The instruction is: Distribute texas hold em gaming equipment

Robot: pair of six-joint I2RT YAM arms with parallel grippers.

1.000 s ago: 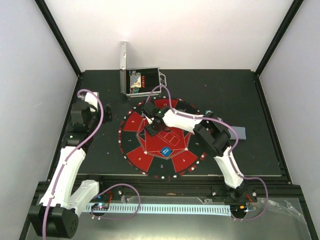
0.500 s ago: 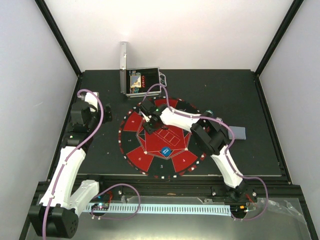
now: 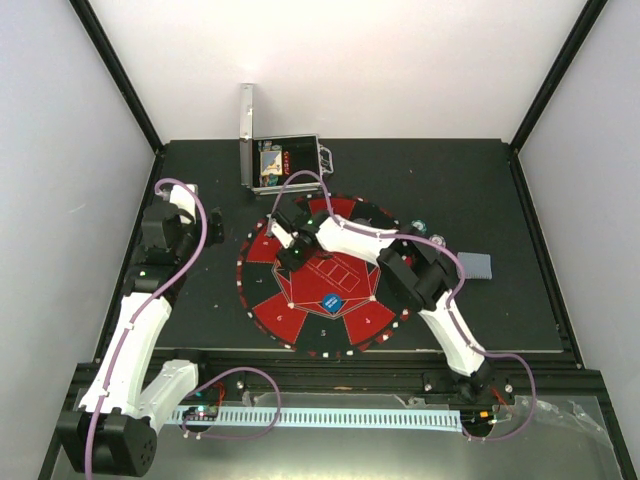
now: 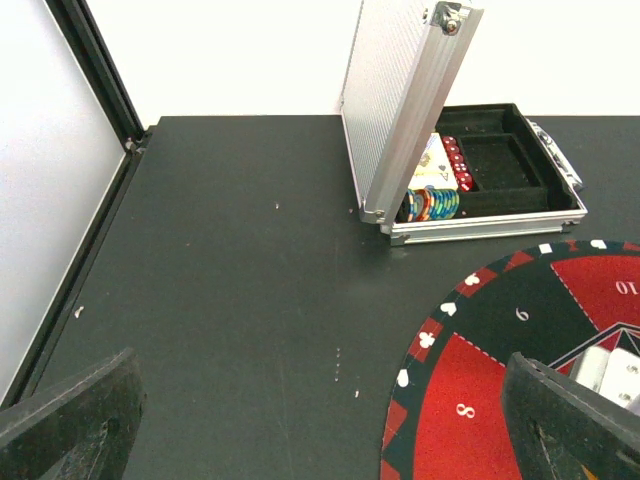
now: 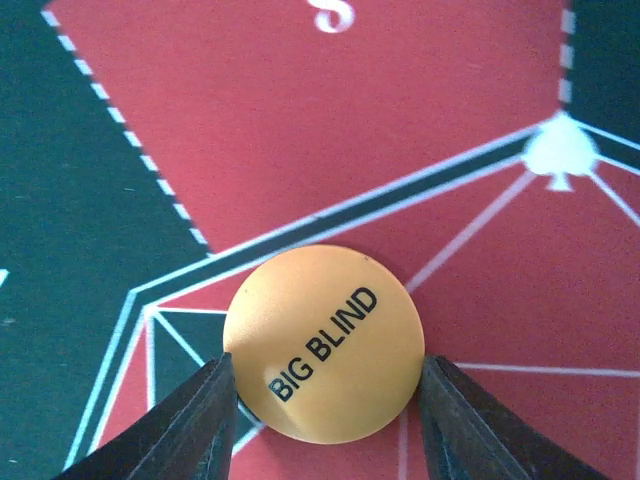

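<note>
An orange disc (image 5: 322, 343) printed BIG BLIND lies flat on the red-and-black mat (image 5: 300, 120). My right gripper (image 5: 322, 400) is shut on it, a fingertip touching each side of its rim. From above, that gripper (image 3: 290, 252) hangs over the mat's upper left part. A blue disc (image 3: 332, 301) rests near the mat's front. Grey-blue cards (image 3: 478, 266) lie on the table to the right. Striped chips (image 4: 432, 205), red dice and a card sit in the silver case (image 4: 500, 215). My left gripper (image 4: 330, 420) stands open over bare table left of the mat, holding nothing.
The case (image 3: 285, 162) stands open at the back with its lid (image 4: 395, 100) upright. Two small pale discs (image 3: 418, 225) lie by the mat's right rim. Black frame rails (image 4: 95, 100) border the table on the left.
My right gripper slid left and toward the back over the mat, and its jaws narrowed onto the orange disc. The left arm stayed where it was.
</note>
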